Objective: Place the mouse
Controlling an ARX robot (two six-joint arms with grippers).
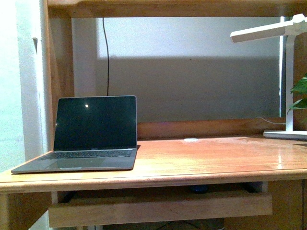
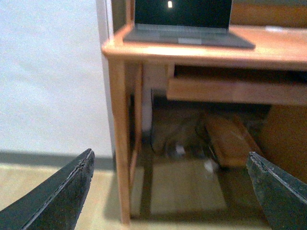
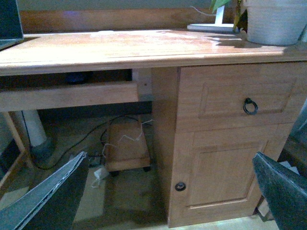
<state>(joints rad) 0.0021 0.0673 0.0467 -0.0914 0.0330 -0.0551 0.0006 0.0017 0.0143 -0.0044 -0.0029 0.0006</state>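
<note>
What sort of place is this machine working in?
Likely a home study: an open grey laptop and a white desk lamp stand on a wooden desk with a pull-out tray.

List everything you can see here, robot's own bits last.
desk: one, brown wood, fills the view.
laptop: one, grey, open, desk's left.
lamp: one, white, desk's right.
plant pot: one, pale grey, beside lamp.
pull-out tray: one, wooden, under desktop.
mouse: one, dark, on tray, mostly hidden.
low cart: one, brown, floor under desk.
left fingers: two, dark, wide apart, empty.
right fingers: two, dark, wide apart, empty.
</note>
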